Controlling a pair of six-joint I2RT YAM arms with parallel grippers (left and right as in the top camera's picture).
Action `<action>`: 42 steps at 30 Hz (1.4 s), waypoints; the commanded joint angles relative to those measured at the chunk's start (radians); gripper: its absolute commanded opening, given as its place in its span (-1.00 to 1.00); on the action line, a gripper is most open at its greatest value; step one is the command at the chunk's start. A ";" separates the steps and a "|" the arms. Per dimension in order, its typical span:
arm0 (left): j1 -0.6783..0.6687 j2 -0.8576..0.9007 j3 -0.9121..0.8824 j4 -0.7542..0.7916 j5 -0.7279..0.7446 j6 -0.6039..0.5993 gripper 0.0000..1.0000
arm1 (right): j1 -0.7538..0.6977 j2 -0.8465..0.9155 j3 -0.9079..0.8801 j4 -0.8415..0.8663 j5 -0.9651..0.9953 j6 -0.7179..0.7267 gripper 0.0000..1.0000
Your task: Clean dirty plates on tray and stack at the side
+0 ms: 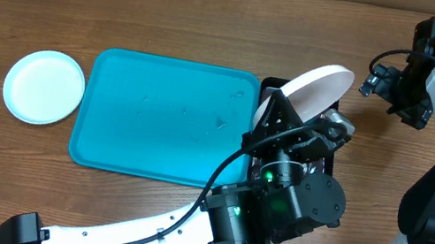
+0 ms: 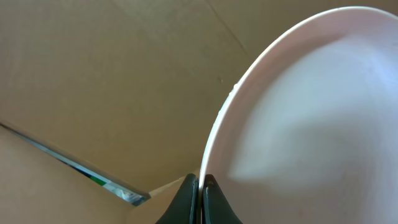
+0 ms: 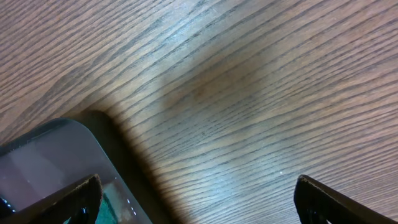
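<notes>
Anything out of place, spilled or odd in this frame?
Only mildly. The left gripper pinches a white plate by its rim, tipped steeply on edge over the black tray instead of lying flat. A few small specks lie scattered on the turquoise tray, in its right half. Nothing looks damaged.

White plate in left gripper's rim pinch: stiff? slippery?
Probably stiff: the white plate holds its round shape while tilted. Likely light, as the left gripper carries it by a thin rim pinch alone. The smooth surface looks slippery, so it may pivot.
</notes>
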 commanded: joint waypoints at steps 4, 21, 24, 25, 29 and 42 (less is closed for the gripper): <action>0.001 -0.019 0.015 0.014 -0.027 0.017 -0.92 | -0.003 -0.008 0.012 0.002 0.000 0.004 1.00; 0.050 -0.019 0.015 0.283 -0.031 0.195 -0.92 | -0.003 -0.008 0.012 0.002 0.000 0.004 1.00; 0.055 -0.019 0.015 0.289 -0.061 0.138 -0.92 | -0.003 -0.008 0.012 0.002 0.000 0.004 1.00; 0.056 -0.019 0.015 0.285 -0.066 0.126 -0.92 | -0.003 -0.008 0.012 0.002 -0.001 0.004 1.00; 0.059 -0.019 0.015 0.270 -0.051 0.095 -0.91 | -0.003 -0.008 0.012 0.002 -0.001 0.004 1.00; 0.194 -0.019 0.015 -0.254 0.314 -0.502 -0.92 | -0.003 -0.008 0.012 0.002 -0.001 0.004 1.00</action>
